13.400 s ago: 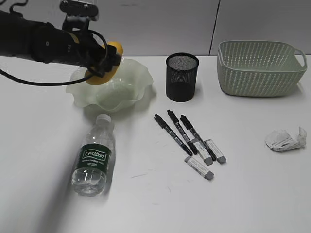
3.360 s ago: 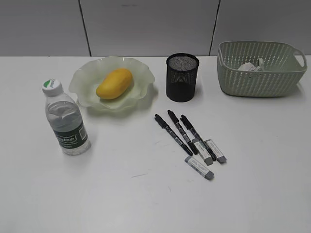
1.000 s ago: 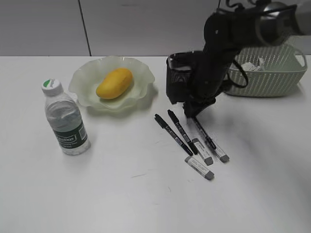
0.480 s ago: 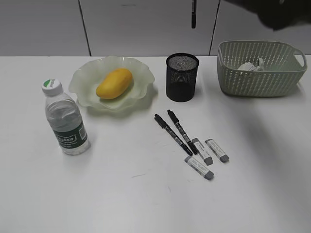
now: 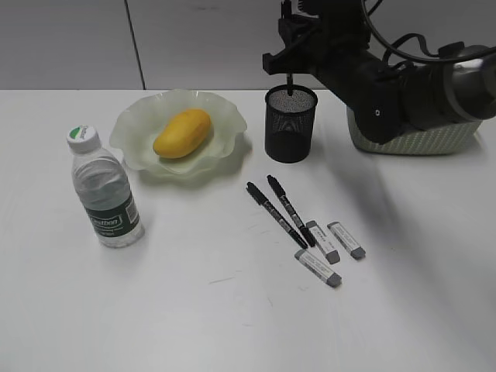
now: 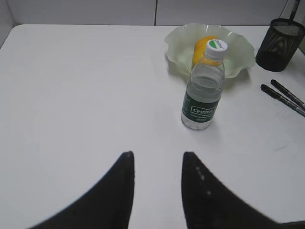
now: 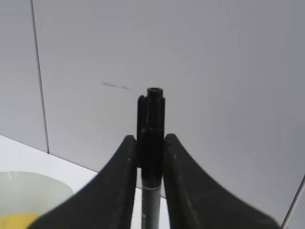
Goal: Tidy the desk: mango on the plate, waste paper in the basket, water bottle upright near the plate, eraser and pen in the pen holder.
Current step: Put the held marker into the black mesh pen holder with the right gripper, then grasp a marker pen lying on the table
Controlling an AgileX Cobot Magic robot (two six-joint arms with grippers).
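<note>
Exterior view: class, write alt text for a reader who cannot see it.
A black robot gripper holds a black pen upright over a black mesh pen holder on a white desk. A yellow mango lies on a ruffled pale green plate, with a clear water bottle upright nearby. Two black pens and three grey erasers lie loose.

The water bottle (image 6: 203, 88) label reads "Cestbon" in white lettering.

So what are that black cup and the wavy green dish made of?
The black cup looks like fine metal mesh with a matte finish: light shows through its tiny holes. The wavy green dish is translucent and glossy, probably glass or plastic; the pictures can't settle which. The mango lies in it.
</note>
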